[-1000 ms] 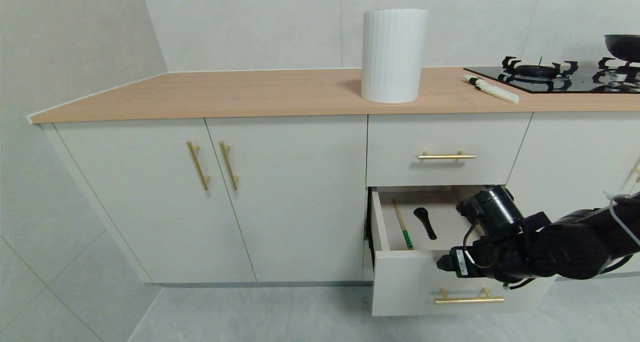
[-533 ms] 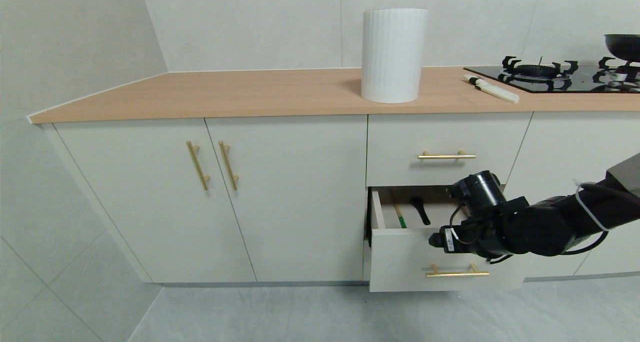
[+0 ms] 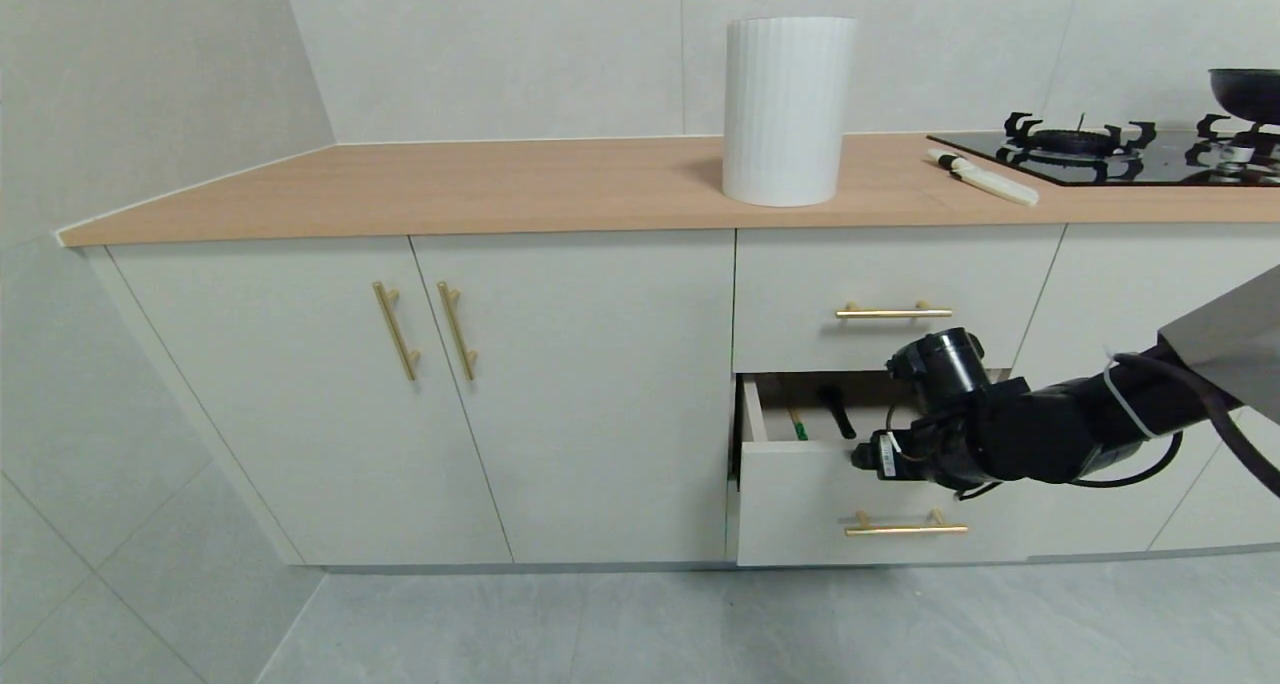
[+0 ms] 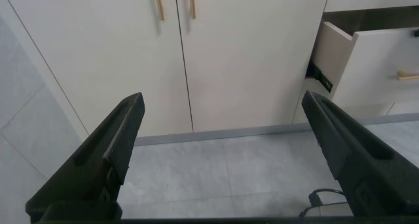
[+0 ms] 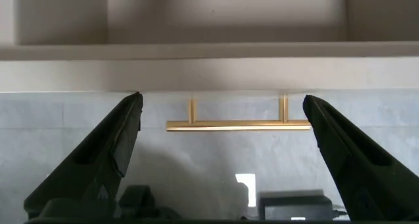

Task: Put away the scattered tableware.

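Kitchen run: one long wood-grain countertop [image 3: 450, 189] over matte off-white cabinets, grey tiled wall and floor.

Head view:
- Two cabinet doors [image 3: 580, 394], one brass bar handle each.
- Two drawers, one brass bar each: the upper drawer [image 3: 890, 274] is shut, the lower drawer [image 3: 800, 504] is still well out.
- Inside the lower drawer's gap lie one black spoon [image 3: 836, 410] and wooden chopsticks with a green end [image 3: 797, 425]; cannot tell how many sticks.
- On the counter: one tall white ribbed cylinder [image 3: 787, 111], upright, and one white knife [image 3: 985, 178] lying flat just beside the black glass hob [image 3: 1120, 154].
- One black pan [image 3: 1245, 89] sits on the far burner.
- The right gripper [image 3: 872, 457] is at the top edge of the lower drawer's front, above its brass handle [image 3: 905, 528].

Left wrist view: the left gripper [image 4: 221, 99] has its fingers spread wide and holds nothing. It is low over grey floor tile, well apart from the lower drawer, which shows side-on.

Right wrist view: the right gripper's fingers are spread either side of the brass handle, gripping nothing, with the flat drawer front close ahead.

Versus 1.0 s ago, the lower drawer has gone part of the way in and the right arm has moved forward with it. Less of the spoon and chopsticks shows. The counter items are unchanged.
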Robot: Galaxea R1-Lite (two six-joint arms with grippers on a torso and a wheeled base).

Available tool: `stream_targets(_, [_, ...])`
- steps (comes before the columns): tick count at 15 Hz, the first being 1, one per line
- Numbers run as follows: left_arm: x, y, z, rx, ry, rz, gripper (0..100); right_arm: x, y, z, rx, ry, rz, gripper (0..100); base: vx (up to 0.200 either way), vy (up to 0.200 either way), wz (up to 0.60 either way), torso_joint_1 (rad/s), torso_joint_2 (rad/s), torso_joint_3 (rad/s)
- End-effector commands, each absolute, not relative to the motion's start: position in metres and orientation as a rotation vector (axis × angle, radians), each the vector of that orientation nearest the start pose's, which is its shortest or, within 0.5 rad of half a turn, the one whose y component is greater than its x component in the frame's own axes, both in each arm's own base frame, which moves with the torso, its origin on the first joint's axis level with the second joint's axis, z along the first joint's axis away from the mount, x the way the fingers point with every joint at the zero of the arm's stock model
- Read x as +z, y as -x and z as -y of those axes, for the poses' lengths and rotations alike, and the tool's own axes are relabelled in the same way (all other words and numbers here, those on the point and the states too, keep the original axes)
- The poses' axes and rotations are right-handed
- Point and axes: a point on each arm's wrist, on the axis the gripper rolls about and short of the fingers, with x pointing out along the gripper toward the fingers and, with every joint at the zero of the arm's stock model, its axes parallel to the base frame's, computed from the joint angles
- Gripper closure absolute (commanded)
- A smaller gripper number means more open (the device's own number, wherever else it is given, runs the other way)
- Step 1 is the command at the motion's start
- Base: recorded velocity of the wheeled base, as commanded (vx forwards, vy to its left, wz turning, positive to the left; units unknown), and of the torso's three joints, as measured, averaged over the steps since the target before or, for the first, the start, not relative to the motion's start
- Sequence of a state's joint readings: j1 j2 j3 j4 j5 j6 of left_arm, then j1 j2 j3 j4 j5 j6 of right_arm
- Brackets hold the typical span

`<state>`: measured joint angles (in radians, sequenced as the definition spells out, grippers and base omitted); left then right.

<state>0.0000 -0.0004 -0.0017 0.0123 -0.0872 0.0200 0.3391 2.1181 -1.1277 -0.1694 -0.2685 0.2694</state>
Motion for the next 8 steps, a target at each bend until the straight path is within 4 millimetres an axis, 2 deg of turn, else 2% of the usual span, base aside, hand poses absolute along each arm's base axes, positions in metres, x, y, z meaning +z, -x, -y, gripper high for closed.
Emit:
stream_targets(1, [0.075,0.023,0.002,-0.088,-0.019,-0.01,0,0.065,-0.371,-0.122,-0.062,-0.006,-0.777,0,0.0,0.0,0.0,0.0,0.0,0.0])
stream_targets(8, [0.075,0.023,0.002,-0.088,-0.019,-0.01,0,0.028,-0.402,-0.118,-0.162,-0.047,-0.588,0,0.0,0.0,0.0,0.0,0.0,0.0])
